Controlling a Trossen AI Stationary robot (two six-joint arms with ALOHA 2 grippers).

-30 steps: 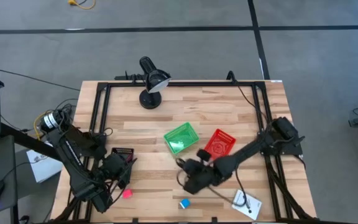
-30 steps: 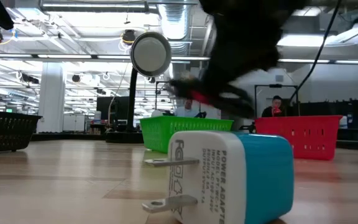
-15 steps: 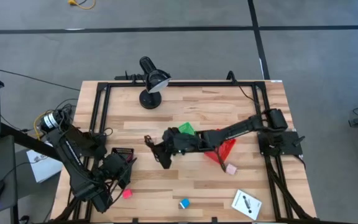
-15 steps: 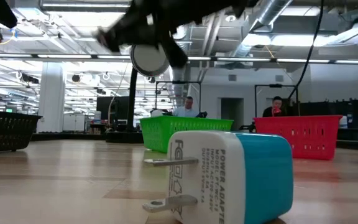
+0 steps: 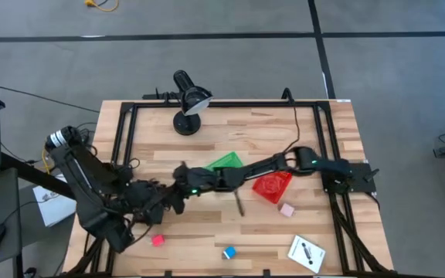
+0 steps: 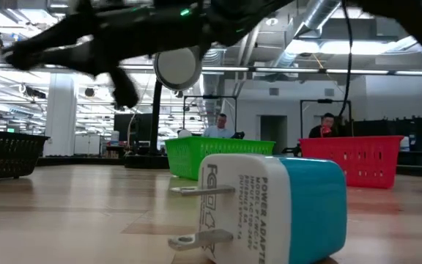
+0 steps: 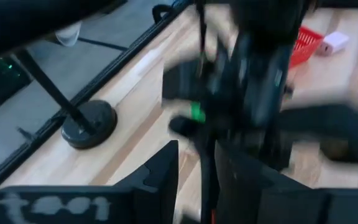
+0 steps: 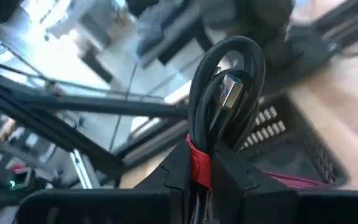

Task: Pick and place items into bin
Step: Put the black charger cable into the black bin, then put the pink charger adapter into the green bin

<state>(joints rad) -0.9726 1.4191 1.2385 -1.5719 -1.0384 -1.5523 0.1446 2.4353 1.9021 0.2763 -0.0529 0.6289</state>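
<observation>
Swung leftward across the tabletop (image 5: 300, 147), right tool (image 8: 199, 167) clenched on coiled black cable (image 8: 225, 93), above black bin (image 8: 291, 143) holding maroon cord (image 8: 291, 180); left tool's grip unclear.

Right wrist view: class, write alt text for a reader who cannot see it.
The right gripper is shut on a coiled black USB cable bound with a red tie, its metal plug facing the camera. Behind it lies a black slotted basket on the wooden table.

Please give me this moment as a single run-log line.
right gripper: shut on coiled black cable, reached across to black bin | left gripper: beside it | blue cube: on table
</observation>
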